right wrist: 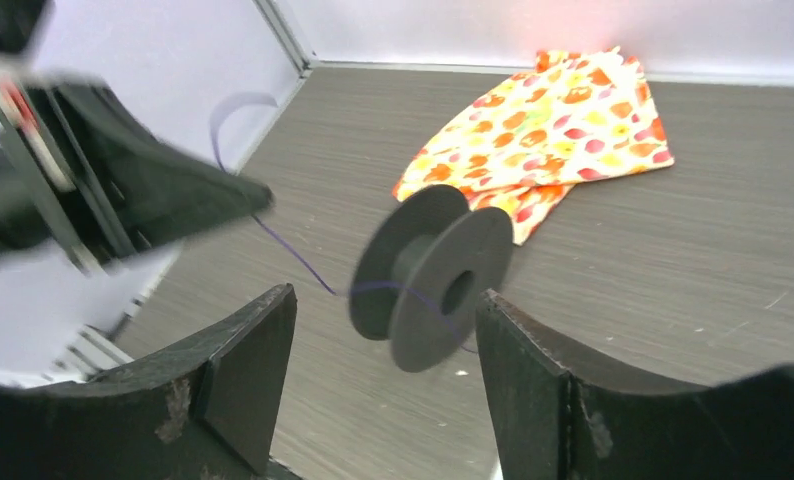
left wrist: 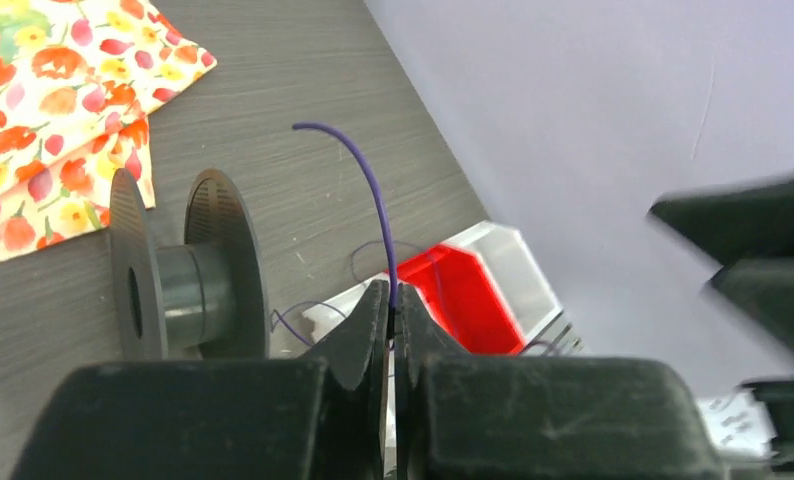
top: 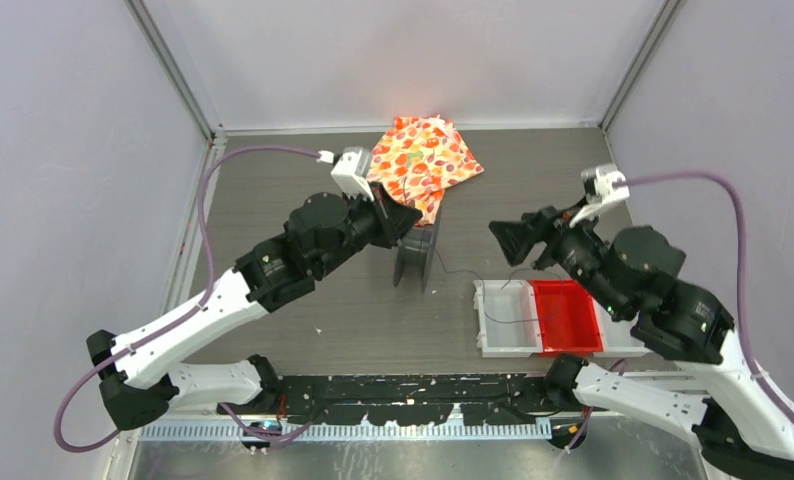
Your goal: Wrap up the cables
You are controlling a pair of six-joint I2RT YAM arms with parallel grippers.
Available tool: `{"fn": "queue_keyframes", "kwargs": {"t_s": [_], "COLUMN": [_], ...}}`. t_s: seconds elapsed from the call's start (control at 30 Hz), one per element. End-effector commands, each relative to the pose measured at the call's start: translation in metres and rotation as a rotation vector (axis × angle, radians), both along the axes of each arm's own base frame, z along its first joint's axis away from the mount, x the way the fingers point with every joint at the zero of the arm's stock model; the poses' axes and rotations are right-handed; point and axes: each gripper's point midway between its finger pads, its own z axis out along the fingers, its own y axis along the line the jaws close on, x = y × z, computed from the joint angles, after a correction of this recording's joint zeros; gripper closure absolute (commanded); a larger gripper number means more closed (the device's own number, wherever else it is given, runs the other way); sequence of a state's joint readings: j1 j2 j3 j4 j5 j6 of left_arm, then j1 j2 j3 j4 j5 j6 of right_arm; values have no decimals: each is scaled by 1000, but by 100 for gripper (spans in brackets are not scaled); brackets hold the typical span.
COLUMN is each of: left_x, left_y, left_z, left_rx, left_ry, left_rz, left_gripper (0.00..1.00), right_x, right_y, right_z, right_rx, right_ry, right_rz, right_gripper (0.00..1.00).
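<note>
The cable is a very thin dark purple wire [left wrist: 371, 185]. My left gripper [left wrist: 393, 300] is shut on it, and the free end arcs up above the fingertips. From there the strand [top: 455, 270] trails right past the spool toward the bins. A dark grey spool [top: 416, 255] stands on its rim mid-table, just below my left gripper [top: 411, 218]. My right gripper [top: 503, 238] is open and empty, to the right of the spool and pointing at it. In the right wrist view the spool [right wrist: 428, 275] sits beyond the open gripper [right wrist: 385, 295], with the wire [right wrist: 293, 250] leading to it.
A flowered orange cloth [top: 423, 160] lies at the back behind the spool. A white bin [top: 480, 320] holding wire loops and a red bin [top: 573, 290] sit side by side at the front right. Purple hoses run along both arms.
</note>
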State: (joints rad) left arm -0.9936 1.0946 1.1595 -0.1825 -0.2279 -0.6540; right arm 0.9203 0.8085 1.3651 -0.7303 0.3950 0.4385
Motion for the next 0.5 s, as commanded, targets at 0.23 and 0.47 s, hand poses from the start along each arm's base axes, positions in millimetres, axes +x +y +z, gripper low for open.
{"fn": "queue_keyframes", "kwargs": {"t_s": [0.23, 0.47], "left_x": [13, 15], "left_y": [7, 10], "left_z": [-8, -12], "left_rx": [-1, -38], "left_ry": [409, 446], "left_rz": [139, 130], "left_gripper": [99, 100], "right_x": [2, 17], "right_y": [71, 96], "right_z": [-59, -55], "right_rx": [-182, -215], "right_ry": [-334, -367], "right_rz": [364, 398], "right_gripper": [34, 32]}}
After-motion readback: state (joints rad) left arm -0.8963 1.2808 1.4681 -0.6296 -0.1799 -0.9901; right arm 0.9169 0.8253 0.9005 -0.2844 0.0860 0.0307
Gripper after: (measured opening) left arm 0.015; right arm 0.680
